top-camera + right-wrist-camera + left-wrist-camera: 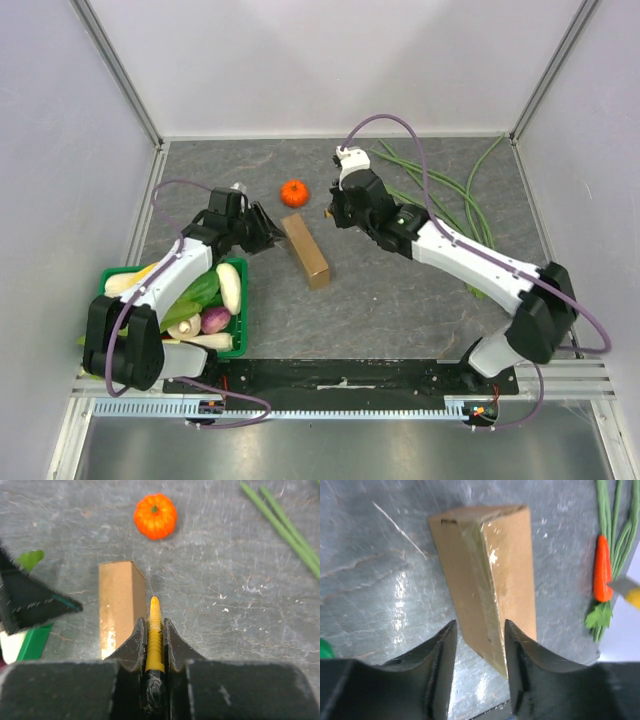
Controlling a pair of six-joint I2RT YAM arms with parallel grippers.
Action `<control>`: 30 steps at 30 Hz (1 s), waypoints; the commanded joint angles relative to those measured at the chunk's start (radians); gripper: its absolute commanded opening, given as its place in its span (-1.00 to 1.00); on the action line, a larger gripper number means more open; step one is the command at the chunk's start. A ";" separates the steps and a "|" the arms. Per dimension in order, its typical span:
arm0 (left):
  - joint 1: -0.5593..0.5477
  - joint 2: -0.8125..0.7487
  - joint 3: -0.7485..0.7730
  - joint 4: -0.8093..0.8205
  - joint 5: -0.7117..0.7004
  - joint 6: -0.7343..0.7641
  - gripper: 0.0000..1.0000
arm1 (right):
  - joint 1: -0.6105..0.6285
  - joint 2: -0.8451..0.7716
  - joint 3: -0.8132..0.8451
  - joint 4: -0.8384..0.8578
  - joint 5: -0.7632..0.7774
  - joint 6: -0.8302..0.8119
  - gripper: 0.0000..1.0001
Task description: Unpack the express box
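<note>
The express box (306, 250), a long brown cardboard carton with clear tape on it, lies mid-table with its lid shut. In the left wrist view the box (490, 575) reaches its near end in between the fingers of my left gripper (480, 625). That gripper is open, with a gap showing beside the cardboard. My left gripper (268, 232) sits at the box's left side. My right gripper (332, 212) hovers just right of the box's far end, shut on a yellow ridged tool (155, 625). The tool's tip points along the box (116, 600).
A small orange pumpkin (293, 193) sits beyond the box. Long green beans (440, 200) spread over the back right. A toy carrot (602, 570) lies by the beans. A green crate (243, 300) of vegetables stands at the front left beside the left arm.
</note>
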 commanded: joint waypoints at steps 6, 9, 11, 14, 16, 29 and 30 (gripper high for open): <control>0.022 0.013 0.271 -0.087 -0.179 0.201 0.29 | 0.202 -0.210 -0.157 0.100 0.121 -0.092 -1.00; 0.032 0.071 0.321 -0.064 -0.156 0.235 0.35 | 0.290 -0.223 -0.178 0.118 0.115 -0.112 -1.00; 0.036 0.104 0.361 -0.045 -0.115 0.244 0.37 | 0.330 -0.225 -0.191 0.138 0.115 -0.120 -1.00; 0.041 0.165 0.395 -0.008 -0.047 0.250 0.38 | 0.400 -0.193 -0.220 0.175 0.106 -0.123 -1.00; 0.044 0.214 0.410 0.014 -0.009 0.263 0.38 | 0.423 -0.167 -0.217 0.172 0.117 -0.126 -1.00; 0.046 0.380 0.425 -0.007 0.093 0.269 0.37 | 0.473 -0.036 -0.229 0.170 0.290 -0.017 -1.00; 0.044 0.382 0.424 -0.007 0.093 0.273 0.37 | 0.471 -0.032 -0.231 0.161 0.302 -0.009 -1.00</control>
